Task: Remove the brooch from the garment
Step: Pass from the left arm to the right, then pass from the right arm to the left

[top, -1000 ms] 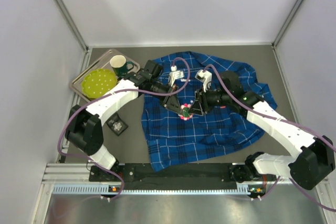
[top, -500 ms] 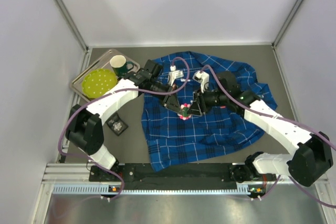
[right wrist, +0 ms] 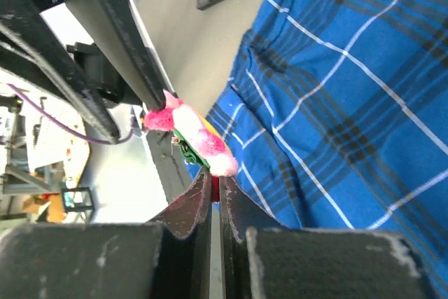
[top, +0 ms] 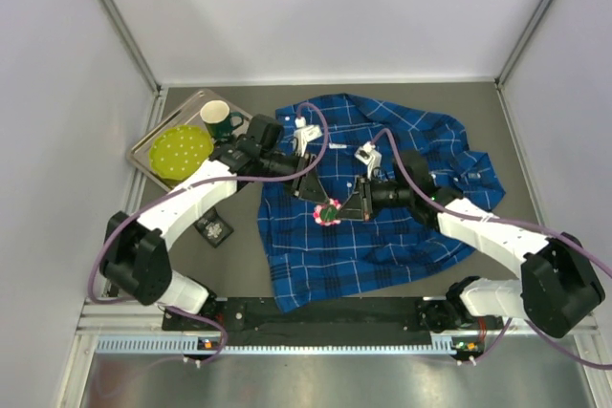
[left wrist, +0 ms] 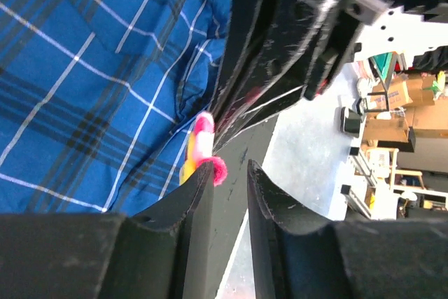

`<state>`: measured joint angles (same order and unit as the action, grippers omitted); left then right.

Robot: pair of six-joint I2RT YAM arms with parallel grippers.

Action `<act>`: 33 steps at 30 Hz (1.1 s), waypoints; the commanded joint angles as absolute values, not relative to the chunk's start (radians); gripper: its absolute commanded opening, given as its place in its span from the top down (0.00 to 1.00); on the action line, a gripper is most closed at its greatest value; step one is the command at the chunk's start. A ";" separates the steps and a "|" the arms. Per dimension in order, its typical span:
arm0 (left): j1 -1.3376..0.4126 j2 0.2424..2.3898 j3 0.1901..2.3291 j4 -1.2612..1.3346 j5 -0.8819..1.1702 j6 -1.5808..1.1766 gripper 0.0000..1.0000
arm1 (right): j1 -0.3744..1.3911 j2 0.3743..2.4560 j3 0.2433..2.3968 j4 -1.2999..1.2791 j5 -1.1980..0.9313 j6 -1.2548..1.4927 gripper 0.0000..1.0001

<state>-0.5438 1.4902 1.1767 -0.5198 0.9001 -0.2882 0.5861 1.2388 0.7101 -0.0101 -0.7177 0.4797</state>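
Brooch (top: 328, 210): pink, on the garment (top: 382, 246), 9 o'clock of its centre.
Right pincer (right wrist: 215, 185): just closed tight on the brooch's edge, from 3 o'clock.
Left pincer (left wrist: 229, 169): newly eased to a narrow gap, holding nothing.
Meaning: grip apparently transferred; pulling free comes next.

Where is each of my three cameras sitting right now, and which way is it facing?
Top external: fixed above and behind the bases, looking down on the table; both arms show whole, meeting over the garment.
Left wrist: on the left wrist, looking along the left end effector at the brooch; its two fingers show.
Right wrist: on the right wrist, looking along the right end effector, its fingers shut on the brooch.
Shared: all three show brooch and plaid garment.
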 commanded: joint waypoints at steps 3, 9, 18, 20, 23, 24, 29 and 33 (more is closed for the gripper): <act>-0.540 1.407 1.098 -0.233 0.960 -0.439 0.68 | 0.572 1.224 0.687 0.264 -0.798 0.670 1.00; -0.534 1.391 1.091 -0.238 0.957 -0.439 0.63 | 0.548 1.206 0.670 0.288 -0.805 0.695 1.00; -0.463 1.194 1.042 -0.138 0.790 -0.535 0.38 | 0.528 1.189 0.649 0.294 -0.851 0.686 1.00; -0.456 1.195 1.043 -0.170 0.790 -0.525 0.32 | 0.528 1.189 0.652 0.293 -0.850 0.686 1.00; -0.437 1.238 1.045 -0.287 0.814 -0.497 0.30 | 0.523 1.184 0.663 0.291 -0.854 0.689 1.00; -0.434 1.256 1.032 -0.273 0.853 -0.502 0.30 | 0.525 1.181 0.664 0.294 -0.856 0.690 1.00; -0.431 1.264 0.939 -0.108 1.003 -0.601 0.29 | 0.520 1.161 0.669 0.308 -0.857 0.698 1.00; -0.431 1.246 0.868 0.072 1.063 -0.725 0.34 | 0.517 1.166 0.681 0.310 -0.859 0.699 1.00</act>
<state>-0.4324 1.2781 0.8989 -0.1577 0.9569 -0.6060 0.5285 1.1900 0.6434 0.2497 -0.8394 0.7017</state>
